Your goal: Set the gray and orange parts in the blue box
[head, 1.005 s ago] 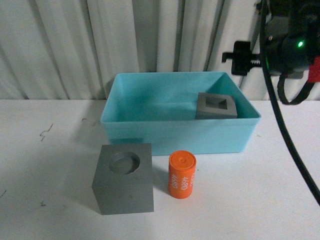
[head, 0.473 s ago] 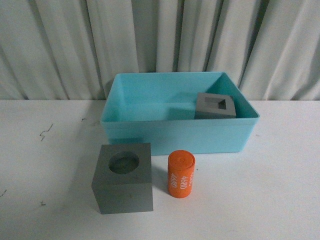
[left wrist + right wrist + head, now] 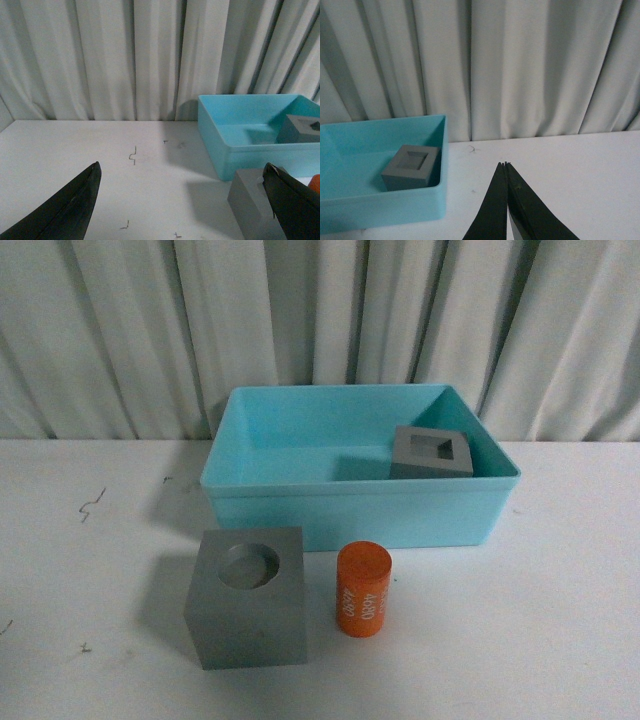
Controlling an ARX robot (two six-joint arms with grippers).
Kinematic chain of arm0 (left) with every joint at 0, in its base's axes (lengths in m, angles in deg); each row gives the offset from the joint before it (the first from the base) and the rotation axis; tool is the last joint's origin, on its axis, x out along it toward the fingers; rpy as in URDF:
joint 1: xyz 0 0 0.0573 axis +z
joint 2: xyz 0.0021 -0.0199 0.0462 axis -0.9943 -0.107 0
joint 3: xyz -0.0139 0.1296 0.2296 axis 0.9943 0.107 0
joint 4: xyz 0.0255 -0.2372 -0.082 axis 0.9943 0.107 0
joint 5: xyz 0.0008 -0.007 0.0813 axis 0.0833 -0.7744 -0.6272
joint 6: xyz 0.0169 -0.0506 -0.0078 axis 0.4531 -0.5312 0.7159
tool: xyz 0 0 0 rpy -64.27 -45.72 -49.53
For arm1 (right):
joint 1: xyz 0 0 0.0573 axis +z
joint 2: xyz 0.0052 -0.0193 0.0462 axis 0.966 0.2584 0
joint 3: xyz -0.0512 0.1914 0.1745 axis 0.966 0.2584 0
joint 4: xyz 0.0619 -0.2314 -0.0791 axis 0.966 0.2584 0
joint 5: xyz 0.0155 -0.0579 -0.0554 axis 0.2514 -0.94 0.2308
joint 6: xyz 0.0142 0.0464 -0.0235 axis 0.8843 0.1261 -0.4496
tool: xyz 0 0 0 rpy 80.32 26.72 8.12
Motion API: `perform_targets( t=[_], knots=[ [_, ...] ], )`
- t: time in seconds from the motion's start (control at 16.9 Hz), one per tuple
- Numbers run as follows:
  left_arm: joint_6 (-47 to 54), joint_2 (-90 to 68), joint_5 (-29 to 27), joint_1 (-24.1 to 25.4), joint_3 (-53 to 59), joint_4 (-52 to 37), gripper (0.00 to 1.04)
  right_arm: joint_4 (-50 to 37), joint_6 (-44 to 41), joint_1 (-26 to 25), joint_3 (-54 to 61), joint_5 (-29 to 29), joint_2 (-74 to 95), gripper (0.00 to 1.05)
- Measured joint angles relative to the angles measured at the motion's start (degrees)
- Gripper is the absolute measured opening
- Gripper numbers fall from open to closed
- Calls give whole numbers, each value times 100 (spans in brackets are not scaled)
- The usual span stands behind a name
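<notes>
Neither arm shows in the front view. The wide light blue plastic tub [image 3: 360,515] stands on the white worktop [image 3: 540,640]. The matte gray cube with a rectangular recess [image 3: 431,453] sits inside near its right wall, its lower part hidden by the front wall. Outside, just before the tub, stand the gray cube with a round recess [image 3: 247,610] and the orange cylinder printed 4680 [image 3: 362,590] (lettering runs sideways). The left fingers [image 3: 70,205] are spread wide, one covering part of the round-recess cube. The right fingers [image 3: 495,210] are pressed together, empty.
</notes>
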Motion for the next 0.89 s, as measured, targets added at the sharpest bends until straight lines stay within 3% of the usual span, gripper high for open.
perform_targets(
  t=[0.53,0.89],
  knots=[
    [2,0,7,0,0,0,98,372,-7,-4,881,17,-1263,2],
    [0,0,4,0,0,0,98,1215,-11,-4,1497,22,-2634,2]
  ],
)
